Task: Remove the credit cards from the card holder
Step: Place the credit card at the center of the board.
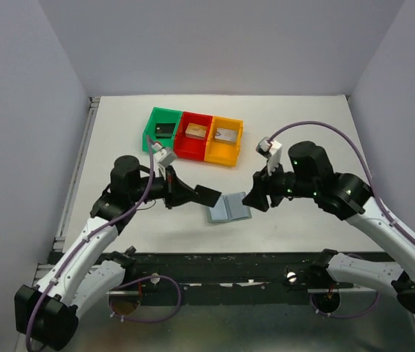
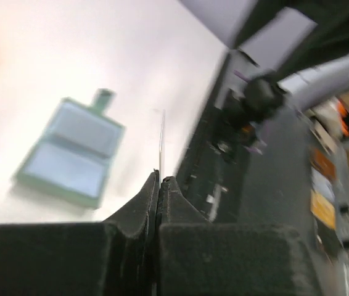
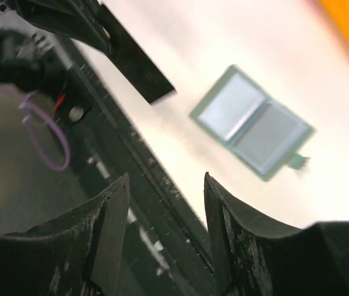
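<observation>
The card holder (image 1: 228, 208) lies open and flat on the white table, its pale blue pockets facing up; it also shows in the left wrist view (image 2: 69, 154) and the right wrist view (image 3: 251, 120). My left gripper (image 1: 191, 195) hangs just left of it, shut on a black credit card (image 1: 209, 195) that sticks out towards the holder. That card appears edge-on as a thin line (image 2: 161, 139) above the closed left gripper (image 2: 161, 179), and as a dark slab (image 3: 134, 61) from the right. My right gripper (image 1: 254, 198) hovers at the holder's right edge, open and empty (image 3: 166, 179).
A row of three joined bins stands behind the holder: green (image 1: 162, 128), red (image 1: 195, 133) and orange (image 1: 224, 139), each with a flat, card-like piece inside. The table's dark front rail (image 1: 229, 260) runs close below the holder.
</observation>
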You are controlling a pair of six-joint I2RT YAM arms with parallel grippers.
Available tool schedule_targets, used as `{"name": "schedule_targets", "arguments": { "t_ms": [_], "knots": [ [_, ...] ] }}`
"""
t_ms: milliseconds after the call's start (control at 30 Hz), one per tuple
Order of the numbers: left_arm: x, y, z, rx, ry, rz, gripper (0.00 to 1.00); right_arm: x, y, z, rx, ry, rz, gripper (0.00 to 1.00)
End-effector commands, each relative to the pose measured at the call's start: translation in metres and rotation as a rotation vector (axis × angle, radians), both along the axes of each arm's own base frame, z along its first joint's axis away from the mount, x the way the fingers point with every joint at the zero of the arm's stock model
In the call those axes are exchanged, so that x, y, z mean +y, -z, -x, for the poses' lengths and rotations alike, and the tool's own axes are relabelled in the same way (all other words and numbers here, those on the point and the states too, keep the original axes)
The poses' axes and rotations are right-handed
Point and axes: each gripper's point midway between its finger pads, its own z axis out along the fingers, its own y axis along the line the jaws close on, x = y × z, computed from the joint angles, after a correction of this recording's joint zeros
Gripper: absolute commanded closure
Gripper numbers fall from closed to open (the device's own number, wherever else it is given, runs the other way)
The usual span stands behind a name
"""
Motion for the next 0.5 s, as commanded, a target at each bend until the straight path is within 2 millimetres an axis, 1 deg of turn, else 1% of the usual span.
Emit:
{"name": "schedule_targets", "arguments": {
  "t_ms": [0, 67, 100, 133, 233, 333, 367, 467],
  "knots": [
    [0.055, 0.037, -0.068, 0.192, -0.435, -0.109, 1.00, -0.033, -0.013, -0.048, -0.154, 0.343, -0.046, 0.41],
    [0.080, 0.054, -0.090, 0.289, -0.577, -0.109, 1.00, -0.038, -0.006, -0.051, -0.186, 0.371, -0.054, 0.41],
    [0.089, 0.064, -0.098, 0.332, -0.622, -0.097, 1.00, -0.039, -0.002, -0.051, -0.195, 0.377, -0.061, 0.41],
    [0.095, 0.068, -0.104, 0.349, -0.640, -0.067, 1.00, -0.041, 0.003, -0.052, -0.192, 0.392, -0.067, 0.42],
    [0.106, 0.079, -0.120, 0.351, -0.669, -0.053, 1.00, -0.041, 0.020, -0.050, -0.142, 0.419, -0.060, 0.42],
    [0.111, 0.092, -0.134, 0.381, -0.693, -0.085, 1.00, -0.028, 0.037, -0.041, -0.069, 0.359, -0.071, 0.42],
    [0.118, 0.092, -0.142, 0.396, -0.708, -0.084, 1.00, -0.024, 0.041, -0.039, -0.053, 0.348, -0.085, 0.43],
    [0.123, 0.102, -0.155, 0.449, -0.710, -0.101, 1.00, -0.015, 0.054, -0.036, -0.010, 0.323, -0.111, 0.43]
  ]
}}
